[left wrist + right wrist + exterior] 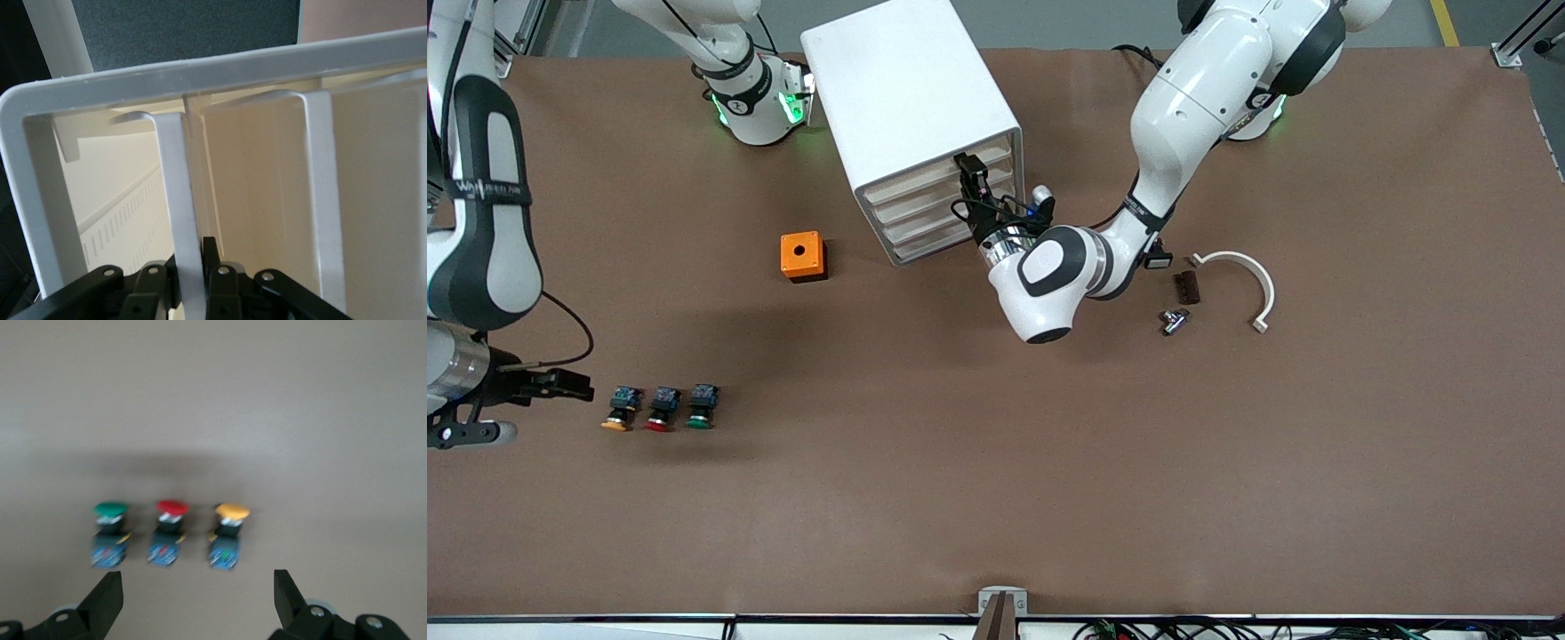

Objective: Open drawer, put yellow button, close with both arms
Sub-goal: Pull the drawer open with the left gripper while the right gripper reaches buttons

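I read us as barely started: the drawer (938, 171) looks shut and the yellow button (619, 410) sits untouched on the table (1049, 498); opening, loading and the two-arm close are all left. Nearest the camera, at about eight o'clock in the front view, the button heads a row with red (662, 410) and green (702, 407) ones, cap toward the camera, long axis running toward the cabinet (911, 124). My right gripper (560, 384) hangs beside it, fingers spread, empty. Farther up, near center, the left gripper (971, 169) is clenched on the drawer's handle (175, 200).
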`<state>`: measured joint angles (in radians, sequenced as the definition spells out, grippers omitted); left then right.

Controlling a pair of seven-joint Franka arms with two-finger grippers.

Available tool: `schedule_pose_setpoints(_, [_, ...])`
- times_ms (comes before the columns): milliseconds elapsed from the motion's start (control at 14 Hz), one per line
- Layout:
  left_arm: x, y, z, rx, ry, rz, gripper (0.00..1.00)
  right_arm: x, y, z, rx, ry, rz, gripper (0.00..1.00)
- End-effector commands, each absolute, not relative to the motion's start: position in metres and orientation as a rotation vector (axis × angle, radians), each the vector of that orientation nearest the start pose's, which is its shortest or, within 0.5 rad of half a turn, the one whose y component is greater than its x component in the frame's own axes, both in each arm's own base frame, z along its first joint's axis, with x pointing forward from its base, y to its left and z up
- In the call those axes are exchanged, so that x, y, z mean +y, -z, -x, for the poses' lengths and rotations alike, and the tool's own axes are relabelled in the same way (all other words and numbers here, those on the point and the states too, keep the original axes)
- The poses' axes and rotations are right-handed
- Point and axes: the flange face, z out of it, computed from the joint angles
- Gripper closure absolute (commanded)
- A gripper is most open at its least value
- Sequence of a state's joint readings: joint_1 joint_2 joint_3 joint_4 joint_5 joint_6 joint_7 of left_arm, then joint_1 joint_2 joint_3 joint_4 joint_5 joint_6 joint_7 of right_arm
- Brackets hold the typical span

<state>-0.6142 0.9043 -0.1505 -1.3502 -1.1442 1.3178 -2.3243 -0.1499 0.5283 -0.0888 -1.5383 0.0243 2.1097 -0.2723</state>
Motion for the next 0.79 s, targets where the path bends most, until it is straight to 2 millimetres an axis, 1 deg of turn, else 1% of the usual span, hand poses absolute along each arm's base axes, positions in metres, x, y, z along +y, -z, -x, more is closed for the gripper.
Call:
schedule_pose_setpoints(0, [-0.512, -0.235, -0.441, -1.513, -1.595, 1.093, 1.00, -0.191, -0.315, -0.686, 0.045, 0.106, 3.181, 0.00])
schedule_pose_setpoints(71, [-0.506, -0.236, -0.447, -1.523, -1.602, 1.090, 1.00, -0.206, -0.299, -0.683, 0.084, 0.109, 3.180, 0.00])
schedule_pose_setpoints(143, [-0.500, -0.235, -0.454, -1.537, -1.608, 1.081, 1.00, -0.217, -0.286, -0.681, 0.105, 0.108, 3.181, 0.00])
schedule_pose_setpoints(357, [-0.480, -0.235, -0.475, -1.574, -1.630, 1.060, 1.00, -0.227, -0.268, -0.668, 0.148, 0.059, 3.165, 0.00])
schedule_pose_setpoints(429, [-0.472, -0.235, -0.483, -1.587, -1.641, 1.049, 1.00, -0.226, -0.255, -0.663, 0.149, 0.026, 3.160, 0.00])
schedule_pose_setpoints(571, [-0.463, -0.235, -0.492, -1.602, -1.649, 1.042, 1.00, -0.217, -0.244, -0.661, 0.133, 0.027, 3.158, 0.00])
schedule_pose_setpoints(714, [-0.451, -0.235, -0.502, -1.622, -1.656, 1.032, 1.00, -0.209, -0.228, -0.658, 0.122, -0.004, 3.150, 0.00])
